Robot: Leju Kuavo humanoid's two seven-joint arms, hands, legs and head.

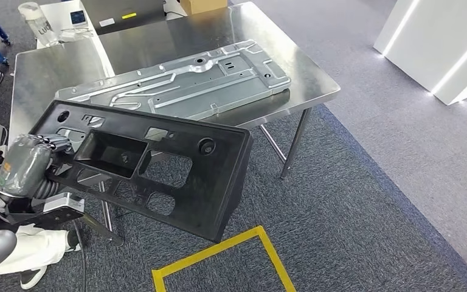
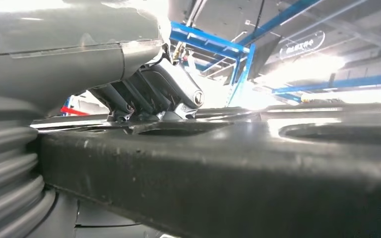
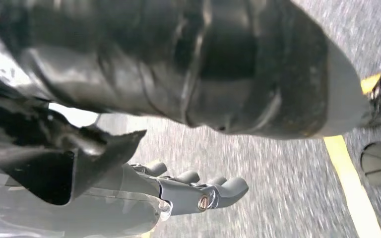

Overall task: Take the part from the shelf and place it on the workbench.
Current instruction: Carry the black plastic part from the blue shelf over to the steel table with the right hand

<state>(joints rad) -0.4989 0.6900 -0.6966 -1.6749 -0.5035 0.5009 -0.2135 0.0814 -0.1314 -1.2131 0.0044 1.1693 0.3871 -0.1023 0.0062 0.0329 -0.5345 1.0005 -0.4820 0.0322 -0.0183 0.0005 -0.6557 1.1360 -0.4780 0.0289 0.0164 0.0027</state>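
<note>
- Left hand (image 1: 27, 161) grips the black part (image 1: 152, 167) at its nine-o'clock end.
- Part's long axis runs toward four o'clock; worktop (image 1: 304, 73) lies at twelve.
- Right hand (image 3: 198, 193) hangs released.

Left hand (image 1: 27, 163): fingers hidden behind near end of black part (image 1: 158, 170), grip contact unseen from head view. Left wrist view: part (image 2: 238, 173) blurred, cut by picture edge beyond hand (image 2: 149, 94). Right hand (image 3: 198, 193): palm side hidden, fingers extended, contents cannot tell; floor past fingertips motion-blurred. Workbench (image 1: 316, 79): far end beyond left hand cut off; label on white bottle (image 1: 36, 23) too small to read.
</note>
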